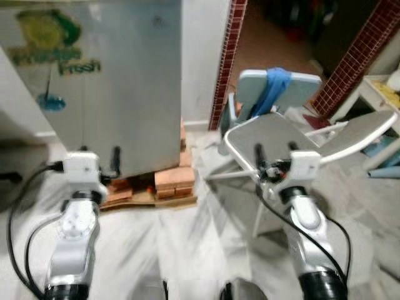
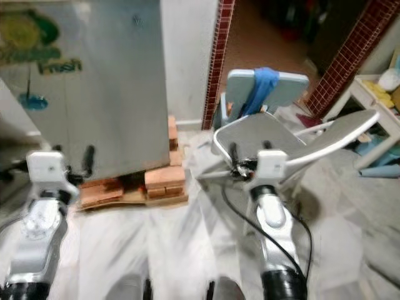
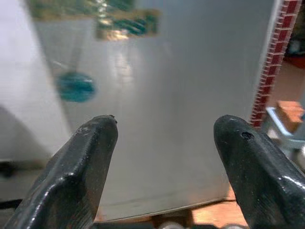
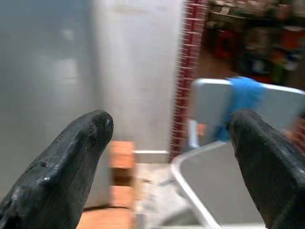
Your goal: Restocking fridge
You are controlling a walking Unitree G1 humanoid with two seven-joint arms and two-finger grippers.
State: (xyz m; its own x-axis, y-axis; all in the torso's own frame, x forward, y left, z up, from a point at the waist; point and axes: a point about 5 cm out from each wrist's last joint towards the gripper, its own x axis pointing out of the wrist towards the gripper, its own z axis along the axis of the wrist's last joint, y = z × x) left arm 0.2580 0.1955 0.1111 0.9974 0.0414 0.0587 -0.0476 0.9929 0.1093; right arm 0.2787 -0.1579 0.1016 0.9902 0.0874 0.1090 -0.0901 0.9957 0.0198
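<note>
The robot stood before a closed fridge, both arms raised and empty.

The fridge, grey with a green and blue sticker on its door, sat on bricks over a wooden pallet on the pale floor, ahead and to the robot's left. The left gripper pointed at the fridge door, near its lower part but not touching, fingers spread wide with nothing between them. The right gripper was held out in front of a grey plastic chair, its fingers likewise wide apart and empty. A second chair behind had a blue cloth draped over its back. A red brick pillar stood just right of the fridge. The head views were blurred.
</note>
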